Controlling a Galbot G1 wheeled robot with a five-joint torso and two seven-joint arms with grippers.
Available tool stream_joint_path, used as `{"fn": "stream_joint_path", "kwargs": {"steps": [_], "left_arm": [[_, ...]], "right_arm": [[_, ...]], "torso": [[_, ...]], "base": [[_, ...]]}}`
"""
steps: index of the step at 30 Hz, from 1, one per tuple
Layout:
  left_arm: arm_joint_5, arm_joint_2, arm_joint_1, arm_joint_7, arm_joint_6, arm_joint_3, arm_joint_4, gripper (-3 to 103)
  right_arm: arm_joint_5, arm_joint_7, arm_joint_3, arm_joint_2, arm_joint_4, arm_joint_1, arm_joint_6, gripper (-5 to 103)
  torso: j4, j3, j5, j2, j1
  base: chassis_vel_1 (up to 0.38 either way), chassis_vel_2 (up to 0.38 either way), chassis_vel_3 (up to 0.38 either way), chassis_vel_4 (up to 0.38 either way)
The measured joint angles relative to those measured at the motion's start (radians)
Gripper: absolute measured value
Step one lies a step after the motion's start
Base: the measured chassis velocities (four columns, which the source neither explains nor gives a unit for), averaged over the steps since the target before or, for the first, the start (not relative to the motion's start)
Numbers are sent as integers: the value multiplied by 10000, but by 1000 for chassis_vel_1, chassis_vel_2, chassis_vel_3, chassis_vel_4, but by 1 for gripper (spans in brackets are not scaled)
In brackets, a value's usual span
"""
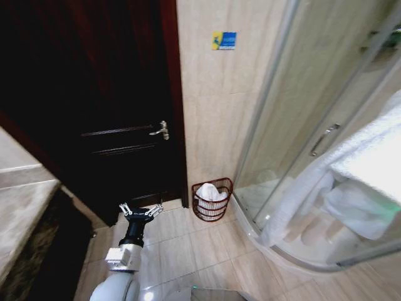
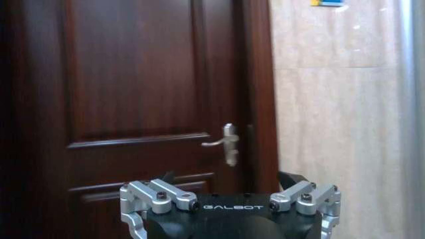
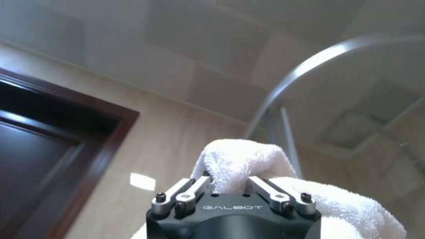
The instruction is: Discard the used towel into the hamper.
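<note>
- Left gripper [image 1: 141, 211] reaches low and forward toward the door [image 1: 94, 94], left of the hamper [image 1: 212, 200], fingers spread and empty
- Right gripper [image 3: 229, 186] tilts upward, jaws clamped on a white towel [image 3: 242, 159]
- Hamper sits on the floor against the tiled wall, between door frame and shower glass [image 1: 301, 125], with white cloth inside
- Bare floor tiles [image 1: 188, 251] lie before the hamper

One basket [image 1: 212, 199] is standing on the floor, one white towel [image 1: 212, 192] lying inside it. One dark door [image 1: 94, 106] is showing one handle [image 1: 161, 130]. One sticker [image 1: 223, 41] is marking the wall. Two grippers are appearing: left [image 1: 141, 211] and right [image 3: 229, 186].
</note>
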Motion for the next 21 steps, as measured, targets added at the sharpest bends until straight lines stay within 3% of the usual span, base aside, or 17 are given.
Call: {"fn": "stream_joint_path", "kwargs": {"steps": [21], "left_arm": [[0,0,0,0,0,-1,0,100]], "right_arm": [[31,-337,-425,-157,3,134,425,14]], "torso": [[2,0,-1,-1,0]], "base": [[112,106,114,105]]}}
